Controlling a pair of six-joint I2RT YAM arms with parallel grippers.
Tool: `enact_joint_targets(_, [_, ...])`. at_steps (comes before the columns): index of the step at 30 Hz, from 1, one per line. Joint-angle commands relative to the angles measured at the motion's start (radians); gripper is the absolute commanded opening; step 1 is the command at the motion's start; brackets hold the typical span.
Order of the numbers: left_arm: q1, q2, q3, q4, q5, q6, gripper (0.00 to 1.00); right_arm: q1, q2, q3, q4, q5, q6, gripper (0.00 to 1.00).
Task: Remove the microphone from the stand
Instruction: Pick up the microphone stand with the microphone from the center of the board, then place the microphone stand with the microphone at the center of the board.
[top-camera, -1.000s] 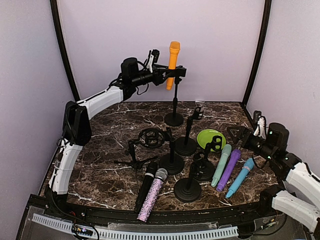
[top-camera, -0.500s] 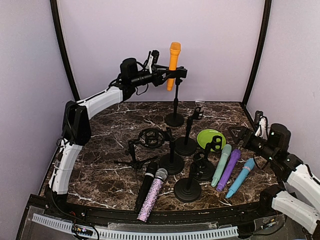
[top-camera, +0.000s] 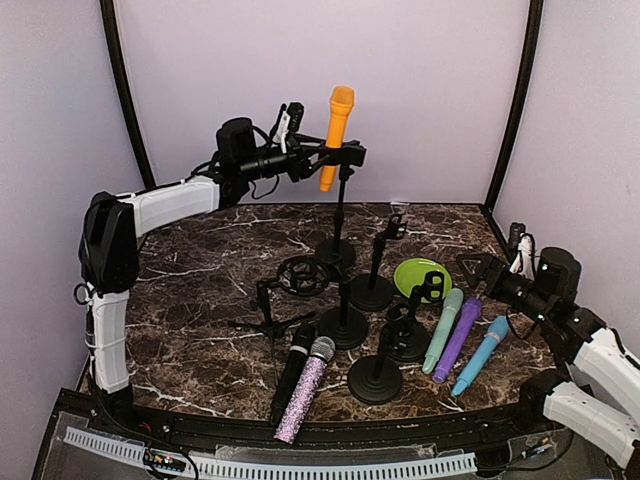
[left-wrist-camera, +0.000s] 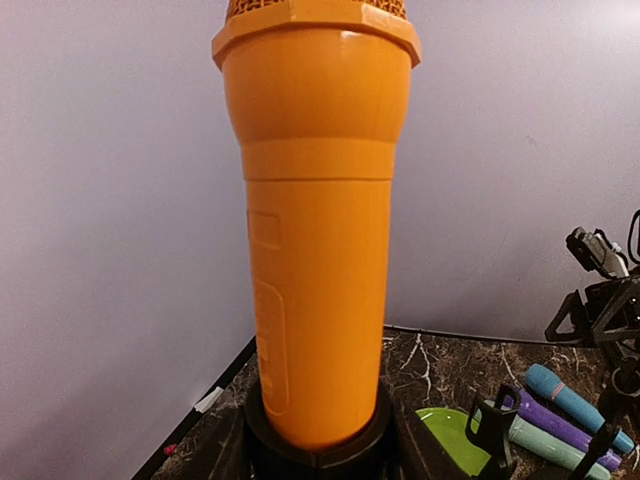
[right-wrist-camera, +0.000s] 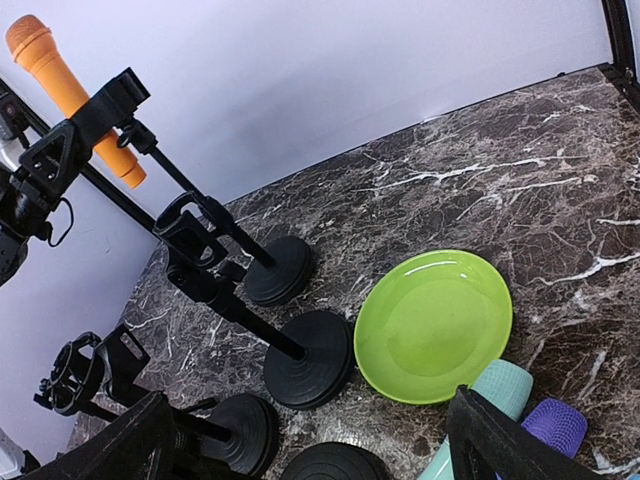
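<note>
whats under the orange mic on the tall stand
The orange microphone sits in the black clip of the tall stand; its tail pokes out below the clip. The clip hides the band of the body inside it. Farther down is the marble table.

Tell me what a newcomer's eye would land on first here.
The orange microphone stands out first, high at the back in the clip of a tall stand, with the left pincer clasped around it. Next come the green plate right of centre and the glitter microphone lying at the front edge.
</note>
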Motion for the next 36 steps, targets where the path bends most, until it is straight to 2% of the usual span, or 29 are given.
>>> enact_joint_targets(1, [0.002, -0.191, -0.133, 0.234, -0.025, 0.022, 0.0, -0.004, 0.005, 0.006, 0.058, -0.021, 0.007, 0.95])
enact_joint_targets(12, [0.025, -0.379, -0.51, 0.44, -0.092, -0.008, 0.0, 0.006, 0.045, 0.062, 0.114, -0.095, -0.009, 0.94])
enact_joint_targets(21, [0.029, -0.457, -0.696, 0.48, -0.169, 0.021, 0.0, 0.112, 0.226, 0.248, 0.128, -0.034, -0.074, 0.92])
enact_joint_targets(23, [0.032, -0.464, -0.71, 0.48, -0.178, 0.022, 0.05, 0.15, 0.281, 0.3, 0.129, -0.004, -0.091, 0.91])
enact_joint_targets(24, [0.033, -0.464, -0.709, 0.476, -0.177, 0.021, 0.12, 0.169, 0.316, 0.325, 0.13, 0.01, -0.098, 0.91])
enact_joint_targets(28, [0.035, -0.455, -0.674, 0.412, -0.149, 0.018, 0.18, 0.233, 0.422, 0.425, 0.138, 0.031, -0.117, 0.9])
enact_joint_targets(31, [0.036, -0.45, -0.656, 0.375, -0.143, 0.019, 0.28, 0.272, 0.495, 0.491, 0.138, 0.042, -0.129, 0.9])
enact_joint_targets(36, [0.037, -0.446, -0.638, 0.329, -0.145, 0.022, 0.39, 0.317, 0.602, 0.597, 0.127, 0.046, -0.153, 0.9])
